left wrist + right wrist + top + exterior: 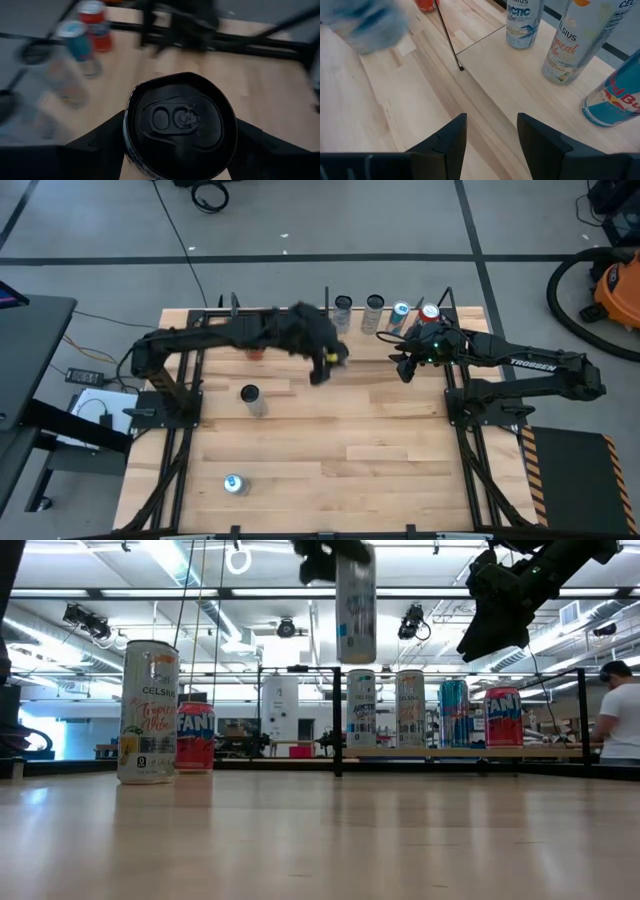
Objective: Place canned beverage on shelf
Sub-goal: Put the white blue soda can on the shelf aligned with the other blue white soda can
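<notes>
- The can (355, 602) hangs well above the table, gripped near its top by the left gripper (177, 150), whose fingers (100, 140) press on either side just under the lid; in the high view it sits near the front edge of the shelf (520, 75)
- With the hold so near the top, my guess is that a tall can could swing or tilt on the way down and land on its rim, then topple
- Four cans (430, 708) already stand in a row on the shelf, so a sideways drift while lowering could knock one over; the free spot looks to be in front of that row in the high view
- The shelf's thin black rod (447, 35) stands at its corner, and a low approach could catch the can's base on it or on the raised edge
- The right gripper (490, 132) hovers just beside the shelf's near edge, fingers parted and holding nothing; the two arms could brush if the left one swings that way
- Two more cans (165, 712) stand on the table, and a third stands well apart, out of the likely path
</notes>
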